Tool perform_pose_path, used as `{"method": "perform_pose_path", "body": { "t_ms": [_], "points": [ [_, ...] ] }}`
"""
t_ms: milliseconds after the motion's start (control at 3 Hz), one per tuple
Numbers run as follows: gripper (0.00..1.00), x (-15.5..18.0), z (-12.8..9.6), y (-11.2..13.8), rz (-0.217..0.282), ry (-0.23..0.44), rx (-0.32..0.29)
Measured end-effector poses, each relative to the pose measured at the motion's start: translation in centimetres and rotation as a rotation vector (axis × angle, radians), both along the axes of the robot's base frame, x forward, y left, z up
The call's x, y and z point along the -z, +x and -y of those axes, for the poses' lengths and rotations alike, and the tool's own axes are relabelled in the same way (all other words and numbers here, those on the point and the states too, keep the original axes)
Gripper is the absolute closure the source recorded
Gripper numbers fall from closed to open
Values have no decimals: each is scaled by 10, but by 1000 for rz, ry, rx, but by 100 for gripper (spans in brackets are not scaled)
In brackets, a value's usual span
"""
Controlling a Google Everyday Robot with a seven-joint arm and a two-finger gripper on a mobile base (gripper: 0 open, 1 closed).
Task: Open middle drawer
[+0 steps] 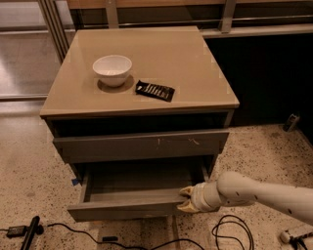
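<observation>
Low cabinet (215, 97) with a glossy tan top, viewed from above and in front. In the cabinet's second tier, middle drawer (122, 210) pulled well out of the cabinet body: plain dark grey front without a handle, shallow grey box open to view behind it. At the right end of that front as seen, gripper (187, 199) of a pale, rounded arm (254, 193) reaching in from the cabinet's right side. Yellowish fingers (186, 191) opening at the front panel, one at its top edge, the other lower down. Directly above in the cabinet, wider grey drawer front (122, 145), closed, with pale scratches right of centre.

On the cabinet top, left of centre, white bowl (112, 69), upright. Just beside it, nearer the top's middle, flat black packet (155, 90) lying at a slant, not touching the bowl; pale print on it too small to read.

On the speckled floor (29, 161) in front of the cabinet, black cables (230, 229) looping beneath the arm. Off the cabinet's front left corner, more cable and a black stick-shaped object (29, 233). Scrap of blue tape (75, 181) at the cabinet's left side, level with the opened drawer. Behind the cabinet, metal rails (227, 14).
</observation>
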State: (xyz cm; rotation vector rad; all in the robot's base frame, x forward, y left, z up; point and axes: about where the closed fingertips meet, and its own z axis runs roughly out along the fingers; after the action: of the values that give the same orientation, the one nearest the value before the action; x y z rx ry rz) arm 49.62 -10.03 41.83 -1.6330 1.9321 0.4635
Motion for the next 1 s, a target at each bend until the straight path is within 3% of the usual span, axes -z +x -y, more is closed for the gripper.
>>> {"method": "perform_pose_path", "body": {
  "t_ms": [1000],
  "points": [
    [1, 0, 0, 0, 0, 0, 0]
  ]
}}
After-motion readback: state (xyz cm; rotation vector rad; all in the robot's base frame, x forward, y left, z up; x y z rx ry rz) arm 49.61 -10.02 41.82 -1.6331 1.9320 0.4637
